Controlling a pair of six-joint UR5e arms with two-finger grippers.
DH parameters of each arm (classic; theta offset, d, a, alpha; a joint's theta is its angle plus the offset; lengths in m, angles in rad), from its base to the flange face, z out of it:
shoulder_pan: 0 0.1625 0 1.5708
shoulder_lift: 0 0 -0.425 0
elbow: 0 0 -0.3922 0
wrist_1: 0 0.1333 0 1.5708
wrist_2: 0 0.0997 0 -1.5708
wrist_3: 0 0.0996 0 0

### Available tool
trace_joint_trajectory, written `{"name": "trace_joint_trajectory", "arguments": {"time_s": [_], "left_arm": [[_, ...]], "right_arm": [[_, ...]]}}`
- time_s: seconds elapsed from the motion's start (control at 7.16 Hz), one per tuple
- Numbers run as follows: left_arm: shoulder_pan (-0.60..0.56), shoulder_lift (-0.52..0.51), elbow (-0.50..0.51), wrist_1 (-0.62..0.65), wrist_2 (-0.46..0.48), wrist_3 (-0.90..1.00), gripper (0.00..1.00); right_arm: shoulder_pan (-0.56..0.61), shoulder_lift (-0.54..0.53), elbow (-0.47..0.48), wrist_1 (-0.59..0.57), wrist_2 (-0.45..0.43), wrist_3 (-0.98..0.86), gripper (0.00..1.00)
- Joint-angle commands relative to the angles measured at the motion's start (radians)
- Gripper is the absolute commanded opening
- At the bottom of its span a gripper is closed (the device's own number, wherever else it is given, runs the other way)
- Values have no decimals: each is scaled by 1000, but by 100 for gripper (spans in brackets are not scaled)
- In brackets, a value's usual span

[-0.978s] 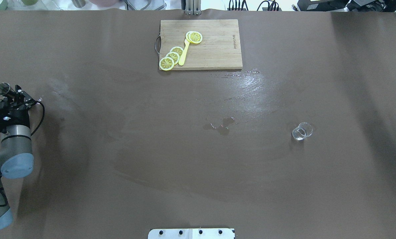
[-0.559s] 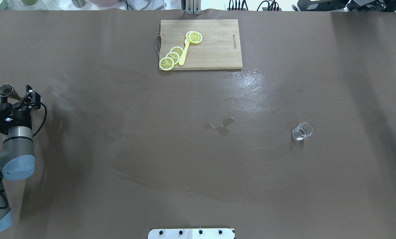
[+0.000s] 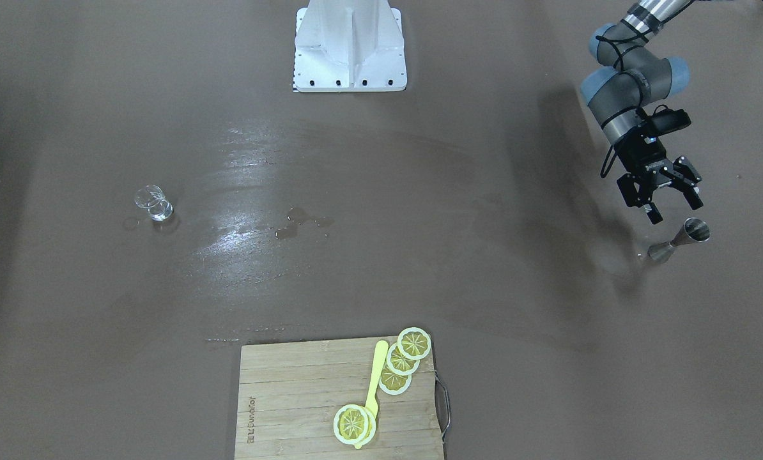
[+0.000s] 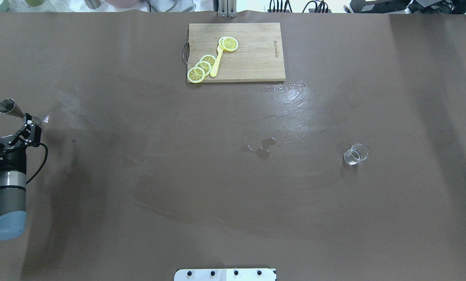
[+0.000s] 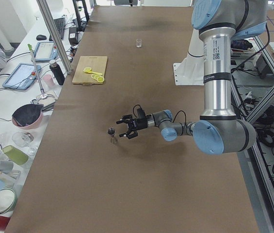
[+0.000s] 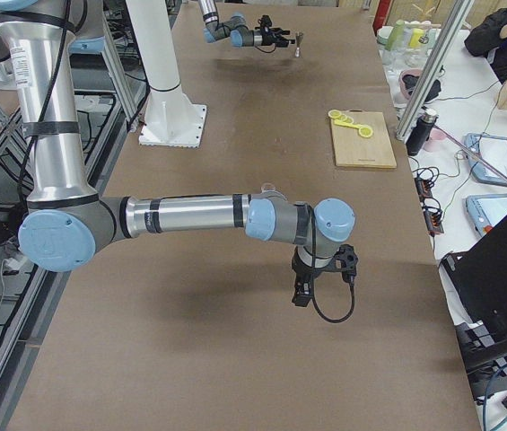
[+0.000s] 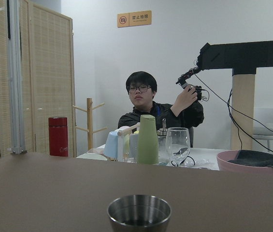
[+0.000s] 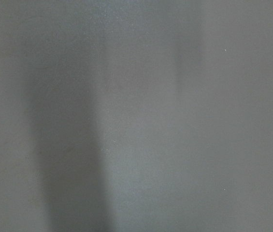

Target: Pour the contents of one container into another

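Near the table's left end, the left gripper (image 3: 675, 209) hangs, jaws wide, just beside the upright jigger (image 3: 678, 239); the glass (image 4: 356, 154) stands well apart. Back away from the released jigger, leaving it standing. The right gripper's jaws are open.

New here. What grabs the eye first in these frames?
A steel measuring cup stands alone near the left edge of the table, just ahead of the left gripper, whose jaws are open and clear of it. At the far edge sits a wooden cutting board with lemon slices. A small glass stands on the right half, with a puddle near the centre.
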Motion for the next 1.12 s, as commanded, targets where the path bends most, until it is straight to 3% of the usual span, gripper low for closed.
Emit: {"name": "trace_joint_trajectory", "arguments": {"time_s": [0.0, 0.28, 0.42, 0.56, 0.84, 0.98], "left_arm": [[82, 37, -91, 26, 73, 4, 99], [121, 89, -206, 38, 69, 19, 99], [138, 74, -260, 123, 61, 51, 99], [138, 46, -312, 185, -9, 126, 99], [103, -114, -326, 156, -147, 503, 99], [19, -191, -320, 57, -321, 651, 99]], "right_arm": [[1, 3, 1, -2, -2, 9, 100], [5, -18, -3, -2, -2, 44, 100], [7, -26, -5, -2, 1, 116, 100], [7, -29, -5, -2, 1, 130, 100], [7, -22, 1, -1, 0, 131, 100], [7, -31, 3, -1, 0, 130, 100]]}}
